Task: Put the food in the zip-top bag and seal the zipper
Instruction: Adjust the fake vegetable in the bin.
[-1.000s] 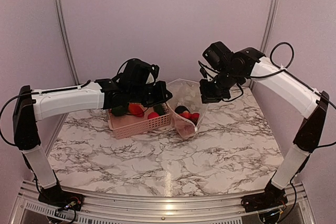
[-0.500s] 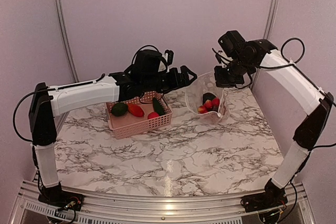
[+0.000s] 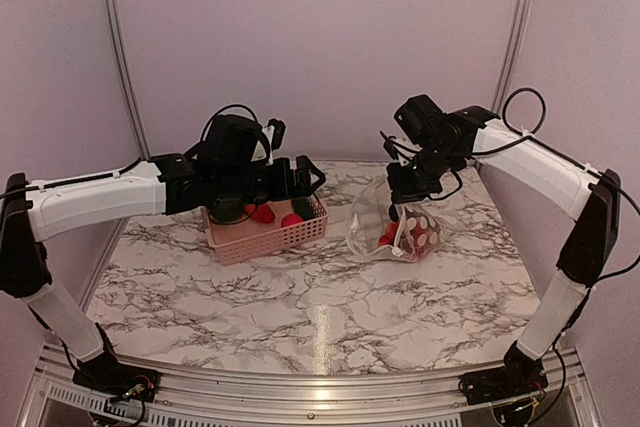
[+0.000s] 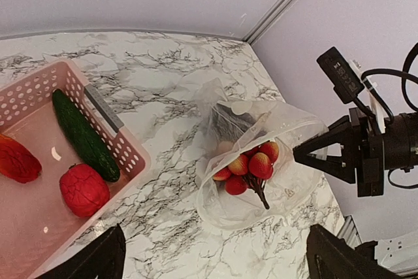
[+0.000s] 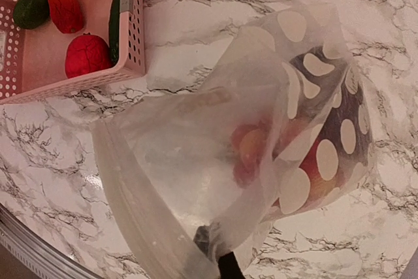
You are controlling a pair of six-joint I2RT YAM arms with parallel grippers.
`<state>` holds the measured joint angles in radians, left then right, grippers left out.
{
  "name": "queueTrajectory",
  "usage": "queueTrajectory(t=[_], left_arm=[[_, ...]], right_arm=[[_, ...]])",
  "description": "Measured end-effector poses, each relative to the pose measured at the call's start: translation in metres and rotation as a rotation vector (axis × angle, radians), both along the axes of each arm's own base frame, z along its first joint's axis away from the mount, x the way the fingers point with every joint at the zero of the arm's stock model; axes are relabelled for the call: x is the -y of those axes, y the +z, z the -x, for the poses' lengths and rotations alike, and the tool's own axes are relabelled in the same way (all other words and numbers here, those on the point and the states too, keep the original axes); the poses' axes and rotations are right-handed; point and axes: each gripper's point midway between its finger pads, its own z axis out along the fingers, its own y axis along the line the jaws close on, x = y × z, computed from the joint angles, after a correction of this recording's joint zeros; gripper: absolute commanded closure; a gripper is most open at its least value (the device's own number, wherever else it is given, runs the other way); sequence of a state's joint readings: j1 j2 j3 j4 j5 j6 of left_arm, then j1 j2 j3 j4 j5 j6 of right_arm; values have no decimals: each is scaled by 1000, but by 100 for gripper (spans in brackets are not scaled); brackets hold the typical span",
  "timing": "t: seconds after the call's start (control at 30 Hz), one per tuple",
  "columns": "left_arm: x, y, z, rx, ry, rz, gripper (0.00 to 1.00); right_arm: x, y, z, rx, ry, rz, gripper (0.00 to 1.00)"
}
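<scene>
The zip-top bag [image 3: 402, 234] is clear with white dots and rests on the marble, its mouth lifted. My right gripper [image 3: 406, 193] is shut on its mouth edge, pinching the plastic [image 5: 225, 262] beside the zipper [image 5: 130, 194]. Several red food pieces [image 4: 251, 166] lie inside the bag [image 4: 287, 187]. More food sits in the basket: a green cucumber [image 4: 85, 136], two red pieces [image 4: 83, 189] and a dark green round one [image 5: 31, 9]. My left gripper [image 3: 310, 175] hovers open over the basket's right end with nothing between its fingertips [image 4: 98, 259].
The pink lattice basket [image 3: 268, 239] stands on the marble table [image 3: 320, 297] left of the bag. Lilac walls with metal rails close the back and sides. The right arm [image 4: 372, 148] hangs over the bag's far side.
My left gripper has opened and drawn back left from the bag toward the basket. The right gripper has shifted and lowered the bag, which now rests on the table.
</scene>
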<state>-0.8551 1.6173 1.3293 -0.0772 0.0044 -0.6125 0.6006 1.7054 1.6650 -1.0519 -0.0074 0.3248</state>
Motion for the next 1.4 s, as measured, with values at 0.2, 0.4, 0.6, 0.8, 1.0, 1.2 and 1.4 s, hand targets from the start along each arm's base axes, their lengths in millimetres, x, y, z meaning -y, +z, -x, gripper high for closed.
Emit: queueTrajectory(t=[0.2,0.4,0.6,0.8,1.0,1.2,1.4], left_arm=[[-42,4,-15,74,159,-121,1],[-111,-9,-21,99,330,-111,1],[-116,9,-48,95,340,-148,1],[-110,15,-51,101,300,-203,1],[-114,26,-77,109,341,-289,1],[-128,-9,-84,101,307,-441,6],[-135,-39,-87,107,211,-615,11]], right_arm=[[-8,3,3,-3,26,-24,100],[-11,3,5,-10,34,-34,100],[-13,3,6,-16,41,-45,100],[-14,4,8,-22,47,-54,100],[-16,4,8,-26,53,-64,100],[-18,4,8,-22,57,-77,100],[-19,4,11,-25,61,-85,100]])
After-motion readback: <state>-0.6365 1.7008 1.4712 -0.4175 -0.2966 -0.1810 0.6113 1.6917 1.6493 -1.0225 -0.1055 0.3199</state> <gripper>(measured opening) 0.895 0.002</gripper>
